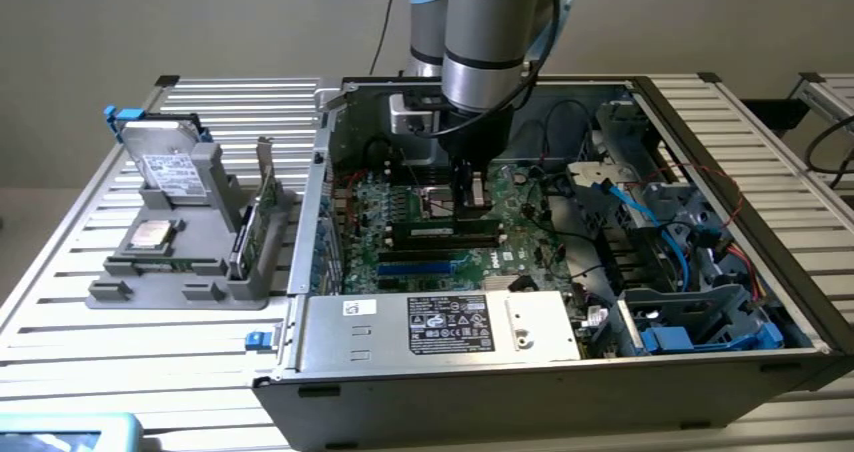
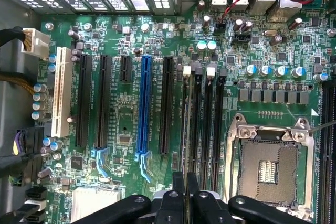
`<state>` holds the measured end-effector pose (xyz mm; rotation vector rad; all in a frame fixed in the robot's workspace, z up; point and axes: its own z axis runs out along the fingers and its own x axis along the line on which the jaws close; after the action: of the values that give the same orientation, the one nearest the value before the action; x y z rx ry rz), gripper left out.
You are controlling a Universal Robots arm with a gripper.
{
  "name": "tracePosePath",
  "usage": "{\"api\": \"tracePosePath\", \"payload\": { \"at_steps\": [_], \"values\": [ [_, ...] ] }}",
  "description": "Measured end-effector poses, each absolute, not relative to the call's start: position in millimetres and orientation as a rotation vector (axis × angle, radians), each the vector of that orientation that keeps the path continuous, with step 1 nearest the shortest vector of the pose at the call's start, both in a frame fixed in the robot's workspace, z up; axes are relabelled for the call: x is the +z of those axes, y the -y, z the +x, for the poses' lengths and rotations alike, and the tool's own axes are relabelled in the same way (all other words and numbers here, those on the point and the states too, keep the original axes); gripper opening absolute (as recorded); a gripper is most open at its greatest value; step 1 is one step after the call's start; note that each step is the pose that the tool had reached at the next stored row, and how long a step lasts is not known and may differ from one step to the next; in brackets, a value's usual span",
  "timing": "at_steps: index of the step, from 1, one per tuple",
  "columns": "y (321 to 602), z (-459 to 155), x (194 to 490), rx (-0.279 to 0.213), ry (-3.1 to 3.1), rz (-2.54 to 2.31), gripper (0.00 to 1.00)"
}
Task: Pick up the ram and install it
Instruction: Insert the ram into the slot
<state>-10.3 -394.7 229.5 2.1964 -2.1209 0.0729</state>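
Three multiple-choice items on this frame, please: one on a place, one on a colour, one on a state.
1. Where is the gripper?
A. Over the table, outside the case
B. Inside the open computer case, over the motherboard
C. Raised clear above the case

2. What colour is the long slot that has black slots on both sides?
A. Red
B. Yellow
C. Blue

3. How is the processor socket?
A. Empty
B. Under a fan
C. Covered by a card

Key:
1. B, the arm reaches down into the case in the exterior view.
2. C, the wrist view shows it blue.
3. A, its bare contacts show inside the metal frame.
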Motion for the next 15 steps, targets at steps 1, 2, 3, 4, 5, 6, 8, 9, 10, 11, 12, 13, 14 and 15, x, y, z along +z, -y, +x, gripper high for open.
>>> {"api": "tracePosePath", "payload": {
  "at_steps": [1, 2, 3, 4, 5, 6, 8, 9, 10, 11, 12, 13, 14, 15],
  "values": [
    [394.6, -10.3, 229.3, 0.073, 2.121, 2.196, 0.13],
    [394.6, -10.2, 228.9, 0.073, 2.121, 2.197, 0.13],
    [394.6, -10.2, 228.7, 0.073, 2.121, 2.197, 0.13],
    [394.5, -10.2, 228.3, 0.073, 2.121, 2.197, 0.13],
    [394.5, -10.2, 228.1, 0.073, 2.121, 2.197, 0.13],
    [394.5, -10.3, 228.1, 0.073, 2.121, 2.196, 0.13],
    [394.5, -10.3, 228.1, 0.073, 2.121, 2.196, 0.13],
    [394.5, -10.3, 228.0, 0.073, 2.121, 2.196, 0.13],
    [394.6, -10.3, 228.0, 0.073, 2.121, 2.196, 0.13],
    [394.6, -10.3, 228.0, 0.074, 2.121, 2.196, 0.13],
    [394.6, -10.3, 227.9, 0.074, 2.121, 2.196, 0.13],
    [394.7, -10.3, 228.0, 0.074, 2.12, 2.196, 0.13],
    [394.7, -10.3, 228.0, 0.074, 2.12, 2.196, 0.13],
    [394.7, -10.3, 228.0, 0.075, 2.12, 2.195, 0.13]
  ]
}}
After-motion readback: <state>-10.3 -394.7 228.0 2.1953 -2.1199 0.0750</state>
